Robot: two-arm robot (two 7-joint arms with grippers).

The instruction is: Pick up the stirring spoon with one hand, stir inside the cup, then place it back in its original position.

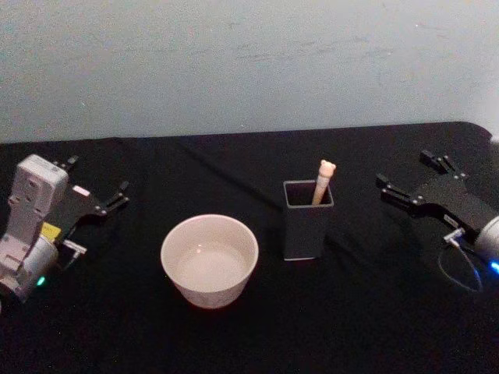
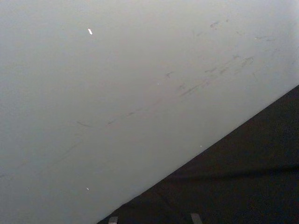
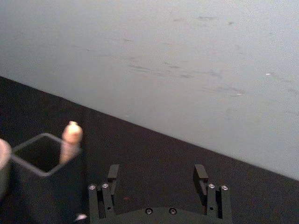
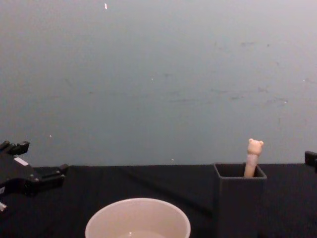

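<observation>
While the cup (image 1: 209, 261) sits nearest the robot on the black table (image 1: 351, 335), poss. w/ a little liquid at its bottom, the stir step is where I'd expect trouble: a spoon swung too wide or fast would prob. knock the thin rim and shove or tip the cup. Just beyond, to the robot's right and apart from the cup, stands the dark grey square holder (image 1: 306, 222). It's tall and narrow, so a sideways pull instead of a straight lift may drag or topple it. The stirring spoon (image 1: 323, 181) leans at the holder's right side, only its cream handle and bear head clear of the rim. That small rounded top gives little to pinch, so a slip or skewed grip is likely if the approach is off-centre. Right gripper (image 1: 404, 169) is held out right of the holder, near but not touching, fingers spread wide, angled inward. Left gripper (image 1: 97, 178) is parked far left, well apart from the cup, fingers spread, holding nothing. Behind all is a plain pale wall (image 1: 249, 62).
</observation>
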